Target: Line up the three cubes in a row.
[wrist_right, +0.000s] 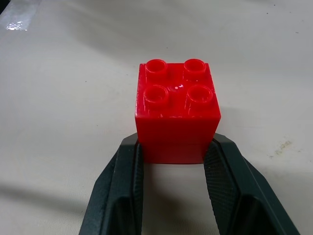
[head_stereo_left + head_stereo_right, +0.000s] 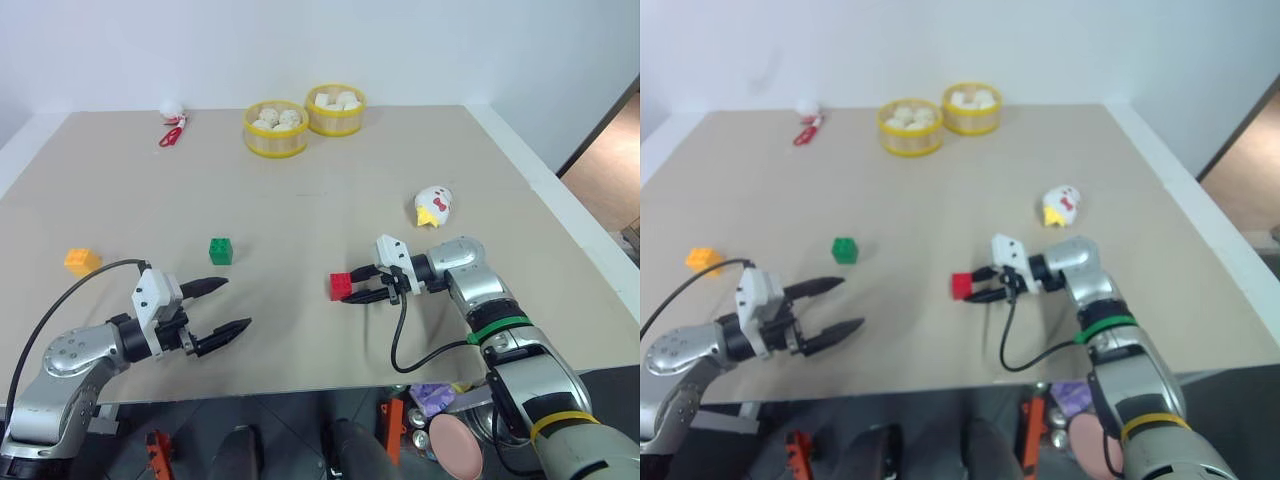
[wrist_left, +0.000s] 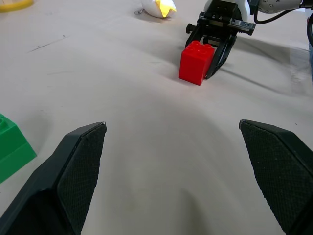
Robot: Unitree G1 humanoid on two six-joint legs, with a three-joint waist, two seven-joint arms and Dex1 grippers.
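While left fingers gape, right fingers clamp red cube on beige table.

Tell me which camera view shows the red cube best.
The right wrist view: the red cube sits close up, its four studs clear, between the right gripper fingers, which are shut on it. The left wrist view shows it farther off, standing on the table. Both eye views show it small in that gripper.
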